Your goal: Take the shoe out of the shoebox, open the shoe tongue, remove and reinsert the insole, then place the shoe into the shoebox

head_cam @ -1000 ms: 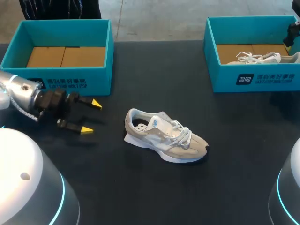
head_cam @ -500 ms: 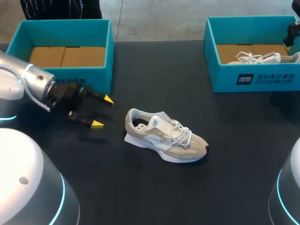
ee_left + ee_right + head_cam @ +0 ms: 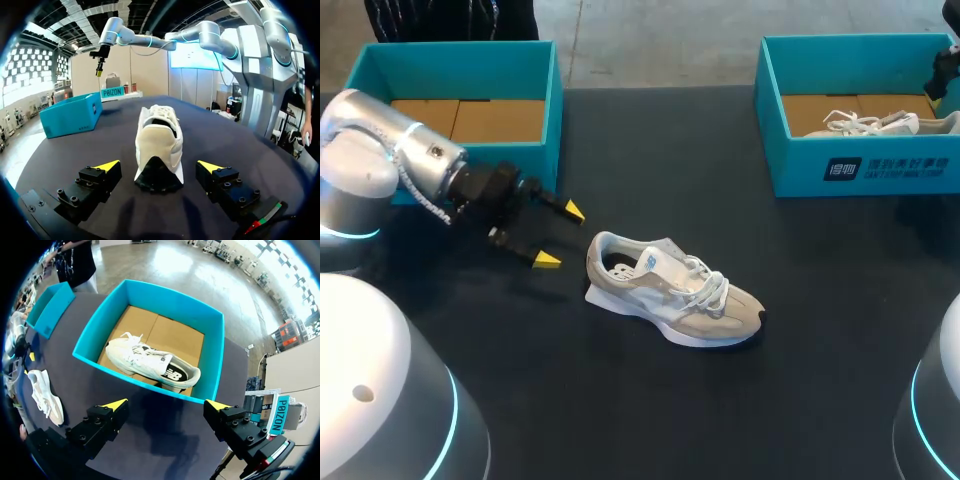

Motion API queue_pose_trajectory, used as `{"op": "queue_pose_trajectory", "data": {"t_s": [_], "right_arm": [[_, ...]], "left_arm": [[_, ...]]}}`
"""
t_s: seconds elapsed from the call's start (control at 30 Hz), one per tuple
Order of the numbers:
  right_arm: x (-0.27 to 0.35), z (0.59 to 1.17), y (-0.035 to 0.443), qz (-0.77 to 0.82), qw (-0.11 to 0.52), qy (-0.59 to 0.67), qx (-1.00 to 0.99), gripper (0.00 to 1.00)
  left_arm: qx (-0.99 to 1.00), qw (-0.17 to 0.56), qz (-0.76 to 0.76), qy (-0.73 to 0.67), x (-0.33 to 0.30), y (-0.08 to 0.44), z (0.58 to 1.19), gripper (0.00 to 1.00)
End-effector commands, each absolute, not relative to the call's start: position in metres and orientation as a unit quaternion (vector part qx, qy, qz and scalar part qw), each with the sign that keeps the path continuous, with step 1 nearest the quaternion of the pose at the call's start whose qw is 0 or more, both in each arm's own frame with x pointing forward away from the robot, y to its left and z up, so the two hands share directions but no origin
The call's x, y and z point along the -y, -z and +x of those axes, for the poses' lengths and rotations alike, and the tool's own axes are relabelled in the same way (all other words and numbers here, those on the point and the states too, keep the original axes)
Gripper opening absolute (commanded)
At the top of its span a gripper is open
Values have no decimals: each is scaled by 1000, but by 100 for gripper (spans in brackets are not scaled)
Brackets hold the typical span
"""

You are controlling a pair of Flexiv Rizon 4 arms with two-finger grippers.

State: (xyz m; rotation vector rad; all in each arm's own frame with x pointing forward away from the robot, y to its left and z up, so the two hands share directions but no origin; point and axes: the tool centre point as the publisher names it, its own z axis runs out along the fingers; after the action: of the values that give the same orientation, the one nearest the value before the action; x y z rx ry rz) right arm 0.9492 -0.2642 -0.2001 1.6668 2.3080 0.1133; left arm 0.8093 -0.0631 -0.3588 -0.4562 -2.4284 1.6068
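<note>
A beige and white sneaker [image 3: 670,295] lies on its sole in the middle of the dark table, toe pointing right and laces tied. My left gripper [image 3: 560,235] hovers open just left of its heel. In the left wrist view the sneaker's heel [image 3: 157,145] sits straight ahead, between the spread fingers [image 3: 107,166] without touching them. My right gripper [image 3: 166,405] is open and holds nothing. It hangs high over the table's near side of the right teal shoebox [image 3: 100,325], which holds a second white shoe [image 3: 150,362].
An open teal shoebox [image 3: 480,165] with a cardboard floor stands at the back left, close behind my left arm. The right shoebox [image 3: 860,165] with the other shoe [image 3: 870,123] stands at the back right.
My left arm has swung right and slightly away from me, bringing its open gripper a short way from in front of the left shoebox to just beside the sneaker's heel. The sneaker and right arm have stayed put.
</note>
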Motion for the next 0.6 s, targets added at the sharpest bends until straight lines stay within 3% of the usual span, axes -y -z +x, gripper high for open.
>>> {"op": "queue_pose_trajectory", "data": {"t_s": [0.03, 0.6], "right_arm": [[264, 949, 200, 578, 146, -40, -802, 100], [264, 949, 200, 578, 146, -40, -802, 100]], "left_arm": [[822, 96, -150, -541, 68, 361, 813, 100], [830, 120, -171, -517, 101, 372, 807, 100]]}}
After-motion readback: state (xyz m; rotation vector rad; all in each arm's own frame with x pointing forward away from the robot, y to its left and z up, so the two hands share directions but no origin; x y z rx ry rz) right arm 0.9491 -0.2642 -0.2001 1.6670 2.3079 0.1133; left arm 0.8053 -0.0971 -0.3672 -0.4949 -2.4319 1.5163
